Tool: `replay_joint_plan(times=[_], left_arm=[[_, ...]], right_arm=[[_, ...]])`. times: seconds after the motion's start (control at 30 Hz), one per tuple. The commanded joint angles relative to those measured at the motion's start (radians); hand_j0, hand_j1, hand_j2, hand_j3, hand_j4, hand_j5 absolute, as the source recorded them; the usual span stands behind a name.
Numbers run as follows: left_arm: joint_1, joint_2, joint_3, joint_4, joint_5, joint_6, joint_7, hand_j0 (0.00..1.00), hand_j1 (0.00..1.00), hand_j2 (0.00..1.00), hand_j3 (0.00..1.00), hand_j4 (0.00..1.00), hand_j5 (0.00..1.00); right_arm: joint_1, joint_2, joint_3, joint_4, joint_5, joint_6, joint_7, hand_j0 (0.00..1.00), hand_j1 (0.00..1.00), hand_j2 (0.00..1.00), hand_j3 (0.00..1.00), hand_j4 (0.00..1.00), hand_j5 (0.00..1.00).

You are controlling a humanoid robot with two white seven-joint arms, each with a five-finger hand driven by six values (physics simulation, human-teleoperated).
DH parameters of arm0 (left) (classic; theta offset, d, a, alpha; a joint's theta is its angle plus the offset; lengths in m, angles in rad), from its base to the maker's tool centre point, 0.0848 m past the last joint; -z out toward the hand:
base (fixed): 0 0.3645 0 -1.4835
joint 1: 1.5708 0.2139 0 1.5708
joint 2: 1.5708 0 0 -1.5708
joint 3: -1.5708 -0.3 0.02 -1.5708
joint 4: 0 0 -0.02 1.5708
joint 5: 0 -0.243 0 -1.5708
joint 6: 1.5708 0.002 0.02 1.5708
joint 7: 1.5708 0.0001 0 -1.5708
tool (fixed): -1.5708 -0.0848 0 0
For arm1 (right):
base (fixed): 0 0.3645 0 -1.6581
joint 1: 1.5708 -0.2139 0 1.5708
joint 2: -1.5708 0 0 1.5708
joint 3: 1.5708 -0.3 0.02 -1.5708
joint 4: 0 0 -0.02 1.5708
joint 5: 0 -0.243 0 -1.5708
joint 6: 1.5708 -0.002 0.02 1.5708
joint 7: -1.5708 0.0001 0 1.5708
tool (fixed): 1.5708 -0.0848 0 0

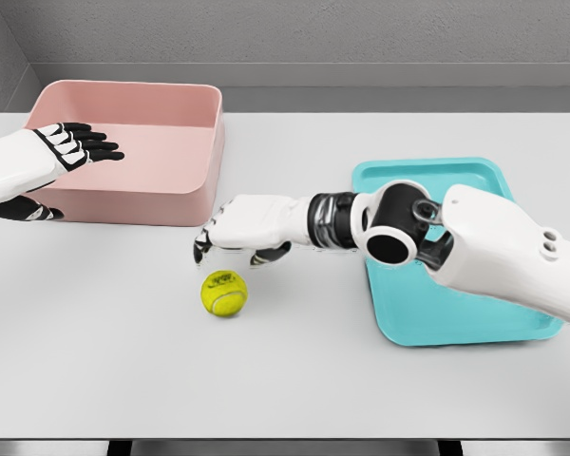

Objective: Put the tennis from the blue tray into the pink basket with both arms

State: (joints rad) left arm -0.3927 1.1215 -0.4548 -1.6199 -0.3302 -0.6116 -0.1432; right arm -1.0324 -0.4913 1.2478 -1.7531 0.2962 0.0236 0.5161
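The right hand [242, 231] hangs palm-down, fingers loosely curled and empty, just above the ball [224, 293]; the left hand [47, 160] is flat and spread by the basket [185, 180].

Yellow-green tennis ball [224, 293], pale curved seam lines looping across it. The basket [185, 180] is soft pink all over, inside and out. The tray [475, 328] shows bright turquoise blue. Both hands are white with black fingers, left hand [68, 147] and right hand [247, 230] alike. The surface [285, 389] is plain light grey, the wall [313, 33] behind a darker mottled grey.
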Motion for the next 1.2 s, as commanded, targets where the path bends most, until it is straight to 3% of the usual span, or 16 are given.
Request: replay_joint_plan(times=[0.0,0.07,0.2,0.3,0.47,0.57,0.63,0.8,0.87,0.9,0.97,1.17], left_arm=[[0.000,0.001,0.001,0.000,0.007,0.001,0.001,1.00,1.00,1.00,1.00,1.00,1.00],[0.000,0.001,0.001,0.000,0.007,0.001,0.001,1.00,1.00,1.00,1.00,1.00,1.00],[0.000,0.001,0.001,0.000,0.007,0.001,0.001,1.00,1.00,1.00,1.00,1.00,1.00],[0.000,0.001,0.001,0.000,0.007,0.001,0.001,1.00,1.00,1.00,1.00,1.00,1.00],[0.002,0.001,0.001,0.000,0.007,0.001,0.001,1.00,1.00,1.00,1.00,1.00,1.00],[0.006,0.003,-0.001,-0.012,0.007,0.001,0.001,1.00,1.00,1.00,1.00,1.00,1.00],[0.037,0.020,-0.001,-0.064,0.007,0.001,0.001,1.00,1.00,1.00,1.00,1.00,1.00],[0.069,0.008,-0.001,-0.146,0.000,0.001,-0.001,1.00,1.00,1.00,1.00,1.00,1.00],[0.077,-0.049,-0.001,-0.150,-0.006,0.001,-0.027,1.00,1.00,1.00,1.00,1.00,1.00],[0.078,-0.097,-0.001,-0.150,-0.006,0.001,-0.081,1.00,1.00,1.00,1.00,1.00,1.00],[0.097,-0.170,-0.001,-0.150,-0.006,0.001,-0.088,1.00,1.00,1.00,1.00,1.00,1.00],[0.124,-0.308,-0.007,-0.155,-0.012,0.001,-0.237,1.00,1.00,1.00,1.00,1.00,1.00]], right_arm=[[0.002,-0.073,-0.088,0.000,0.003,-0.004,0.001,1.00,1.00,1.00,1.00,1.00,1.00],[0.009,-0.154,-0.182,0.000,0.003,-0.014,0.002,1.00,1.00,1.00,1.00,1.00,1.00],[0.048,-0.250,-0.231,0.000,0.003,-0.050,0.002,1.00,1.00,1.00,1.00,1.00,1.00],[0.167,-0.328,-0.340,0.001,0.005,-0.108,0.002,1.00,1.00,1.00,1.00,1.00,1.00],[0.431,-0.467,-0.649,0.001,0.003,-0.280,0.002,1.00,1.00,1.00,1.00,1.00,1.00],[0.586,-0.475,-0.841,0.017,0.005,-0.349,0.002,1.00,1.00,1.00,1.00,1.00,1.00],[0.641,-0.500,-0.920,0.020,0.003,-0.389,0.002,1.00,1.00,1.00,1.00,1.00,1.00],[0.650,-0.500,-0.938,0.046,0.001,-0.389,0.001,1.00,1.00,1.00,1.00,1.00,1.00],[0.647,-0.497,-0.944,0.046,0.001,-0.387,0.001,1.00,1.00,1.00,1.00,1.00,1.00],[0.641,-0.497,-0.944,0.047,0.001,-0.386,0.001,1.00,1.00,1.00,1.00,1.00,1.00],[0.635,-0.492,-0.944,0.070,0.000,-0.379,0.002,1.00,1.00,1.00,1.00,1.00,1.00],[0.632,-0.484,-0.944,0.063,0.001,-0.379,0.002,1.00,1.00,1.00,1.00,1.00,1.00]])
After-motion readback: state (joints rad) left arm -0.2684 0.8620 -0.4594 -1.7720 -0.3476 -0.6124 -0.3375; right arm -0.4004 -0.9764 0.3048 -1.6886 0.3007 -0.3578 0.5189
